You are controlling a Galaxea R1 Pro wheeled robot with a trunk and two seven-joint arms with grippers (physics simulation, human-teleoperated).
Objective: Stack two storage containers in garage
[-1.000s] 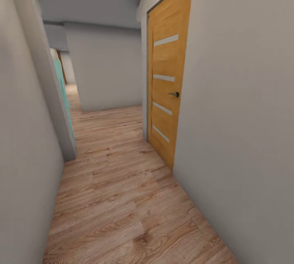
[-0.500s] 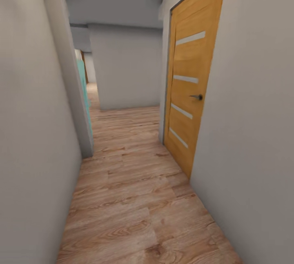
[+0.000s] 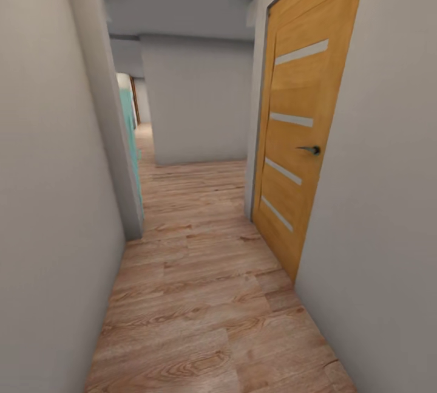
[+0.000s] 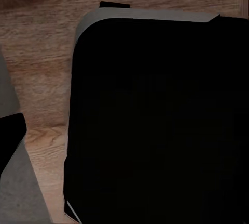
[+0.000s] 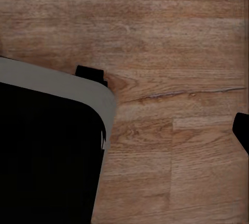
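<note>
The two storage containers are out of view, and so are the living room and the garage with its floor. I am in a narrow hallway with a light wood plank floor [image 3: 200,296]. In the left wrist view a dark fingertip [image 4: 9,136] juts in beside the robot's black rounded base [image 4: 161,120], over the planks. In the right wrist view a sliver of dark fingertip [image 5: 241,130] shows at the picture's edge, apart from the same black base [image 5: 46,156]. Neither view shows how the jaws stand or anything between them.
A shut orange wooden door [image 3: 303,126] with a dark handle [image 3: 311,150] stands in the right wall. A grey wall [image 3: 48,198] runs close on the left and ends at a corner [image 3: 118,156], with a teal surface [image 3: 128,113] beyond. A white wall [image 3: 200,101] blocks straight ahead.
The whole head view has shifted: the camera moved forward along the hallway and turned, so the orange door is larger and further right, and the left corner is closer.
</note>
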